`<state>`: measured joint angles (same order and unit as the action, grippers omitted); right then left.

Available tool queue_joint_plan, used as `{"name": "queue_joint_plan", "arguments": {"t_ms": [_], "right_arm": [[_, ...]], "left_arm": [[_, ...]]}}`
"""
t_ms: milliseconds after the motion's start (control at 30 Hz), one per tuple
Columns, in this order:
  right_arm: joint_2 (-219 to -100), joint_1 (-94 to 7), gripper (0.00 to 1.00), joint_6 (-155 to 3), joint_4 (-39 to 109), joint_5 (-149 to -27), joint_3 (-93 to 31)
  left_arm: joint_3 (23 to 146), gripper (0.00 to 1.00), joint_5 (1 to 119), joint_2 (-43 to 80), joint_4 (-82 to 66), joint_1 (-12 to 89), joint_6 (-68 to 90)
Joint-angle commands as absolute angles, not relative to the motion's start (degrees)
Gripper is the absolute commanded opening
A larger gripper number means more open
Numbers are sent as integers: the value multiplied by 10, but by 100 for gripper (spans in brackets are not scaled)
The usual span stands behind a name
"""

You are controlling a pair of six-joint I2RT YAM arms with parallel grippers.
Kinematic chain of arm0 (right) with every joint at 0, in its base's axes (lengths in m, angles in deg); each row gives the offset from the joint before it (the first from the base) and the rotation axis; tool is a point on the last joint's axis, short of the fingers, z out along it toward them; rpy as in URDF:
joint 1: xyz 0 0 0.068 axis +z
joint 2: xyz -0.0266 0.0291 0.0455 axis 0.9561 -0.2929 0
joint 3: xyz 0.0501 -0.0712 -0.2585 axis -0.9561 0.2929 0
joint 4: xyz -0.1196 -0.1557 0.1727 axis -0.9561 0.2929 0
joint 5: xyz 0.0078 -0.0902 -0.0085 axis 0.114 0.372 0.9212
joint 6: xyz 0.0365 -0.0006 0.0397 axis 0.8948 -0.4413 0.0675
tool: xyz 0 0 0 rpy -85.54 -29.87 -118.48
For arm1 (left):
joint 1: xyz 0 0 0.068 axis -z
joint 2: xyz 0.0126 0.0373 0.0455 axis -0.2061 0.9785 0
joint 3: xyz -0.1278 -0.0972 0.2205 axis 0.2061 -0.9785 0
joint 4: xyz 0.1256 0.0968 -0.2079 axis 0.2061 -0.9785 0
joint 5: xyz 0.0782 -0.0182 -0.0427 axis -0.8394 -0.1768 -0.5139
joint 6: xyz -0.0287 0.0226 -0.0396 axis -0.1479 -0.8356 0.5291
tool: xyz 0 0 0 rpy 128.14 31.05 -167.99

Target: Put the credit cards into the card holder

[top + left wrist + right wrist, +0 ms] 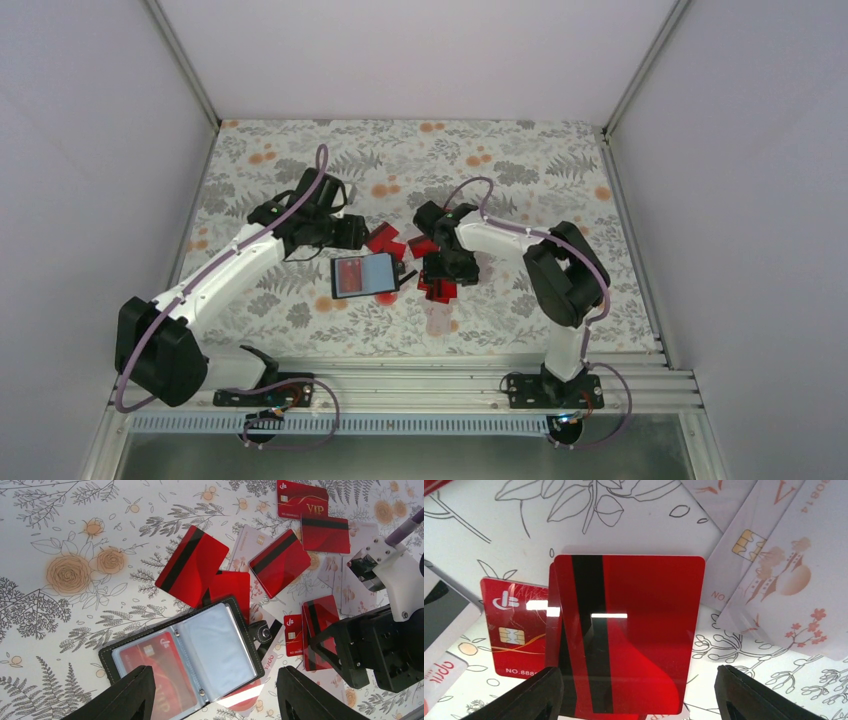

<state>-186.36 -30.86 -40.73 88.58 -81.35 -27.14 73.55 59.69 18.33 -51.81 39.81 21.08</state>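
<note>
The card holder is laid open mid-table, one red card sleeved inside. Both the left gripper and right gripper are spread open, nothing held.

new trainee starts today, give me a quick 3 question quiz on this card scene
1. True or false: the card holder lies open on the cloth.
2. What already sits in the card holder's left sleeve? A) a red card B) a white card C) nothing
3. In the right wrist view, what lies between the right gripper fingers?

Key:
1. True.
2. A, a red card shows through the clear sleeve.
3. A red card with a black stripe, flat on the cloth, jaws open either side.
</note>
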Motion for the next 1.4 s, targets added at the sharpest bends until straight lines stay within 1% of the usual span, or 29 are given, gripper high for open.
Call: {"name": "queue_joint_plan", "arguments": {"t_ms": [0, 267, 533, 767, 1067, 1367], "right_arm": [[-1872, -313, 77, -409, 864, -818, -263], [-1878, -318, 72, -415, 842, -827, -242], [-1871, -323, 56, -417, 816, -827, -193], [-1856, -324, 54, -419, 811, -818, -169], [-1808, -324, 54, -442, 820, -829, -192], [-1793, -323, 55, -457, 815, -839, -193]], "left_arm": [[739, 62, 602, 174, -510, 399, 200], [744, 62, 604, 182, -512, 399, 200], [740, 62, 603, 182, -514, 399, 205], [748, 62, 604, 189, -518, 399, 205], [764, 62, 605, 196, -523, 399, 219], [771, 62, 610, 197, -519, 399, 240]]}}
